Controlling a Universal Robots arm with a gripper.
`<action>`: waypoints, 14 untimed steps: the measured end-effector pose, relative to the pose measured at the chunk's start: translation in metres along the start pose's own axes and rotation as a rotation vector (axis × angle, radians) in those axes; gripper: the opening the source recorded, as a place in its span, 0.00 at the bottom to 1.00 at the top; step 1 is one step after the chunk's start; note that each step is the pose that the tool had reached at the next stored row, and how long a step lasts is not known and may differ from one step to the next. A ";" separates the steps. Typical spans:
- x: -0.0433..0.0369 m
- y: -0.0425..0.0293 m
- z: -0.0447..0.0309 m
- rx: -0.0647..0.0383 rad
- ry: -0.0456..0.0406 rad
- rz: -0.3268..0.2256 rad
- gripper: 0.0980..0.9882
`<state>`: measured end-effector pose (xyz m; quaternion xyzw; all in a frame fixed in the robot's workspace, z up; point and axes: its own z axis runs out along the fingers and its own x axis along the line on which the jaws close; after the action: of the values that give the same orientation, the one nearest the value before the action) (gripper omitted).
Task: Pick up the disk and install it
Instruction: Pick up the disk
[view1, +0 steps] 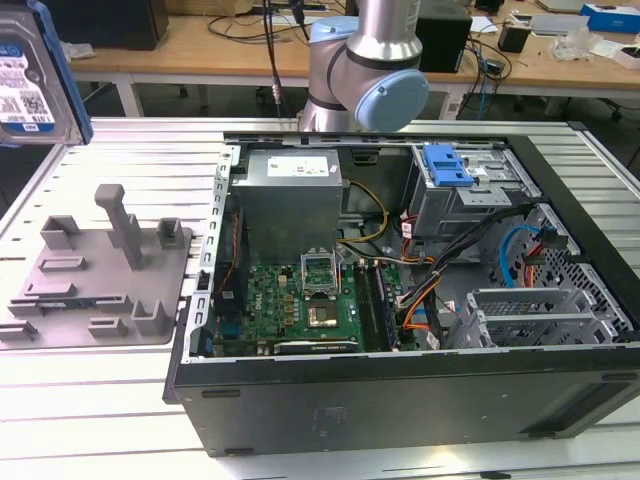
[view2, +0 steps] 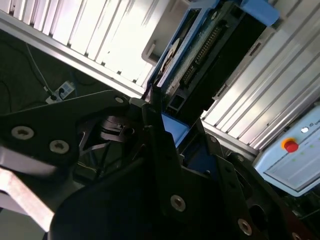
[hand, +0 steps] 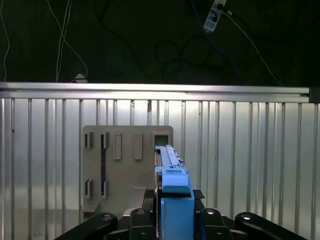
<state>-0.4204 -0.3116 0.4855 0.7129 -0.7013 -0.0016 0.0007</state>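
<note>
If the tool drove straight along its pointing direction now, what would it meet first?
Likely the grey fixture plate on the ribbed table; the disk clamped in the tool leads and would touch it first. Depth is unclear.

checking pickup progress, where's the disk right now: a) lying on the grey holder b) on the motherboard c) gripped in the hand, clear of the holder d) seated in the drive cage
c: in the first wrist view the disk is clamped edge-on in the hand, clear of the grey holder; the exterior view shows it high at its left edge.
</note>
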 end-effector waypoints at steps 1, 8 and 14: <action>0.0000 -0.0002 -0.0075 0.000 0.0000 0.000 0.30; 0.0000 -0.0009 -0.0227 0.000 -0.0007 0.000 0.30; 0.0000 -0.0009 -0.0228 0.000 -0.0008 0.000 0.30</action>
<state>-0.4195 -0.3117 0.5083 0.7129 -0.7013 -0.0019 0.0004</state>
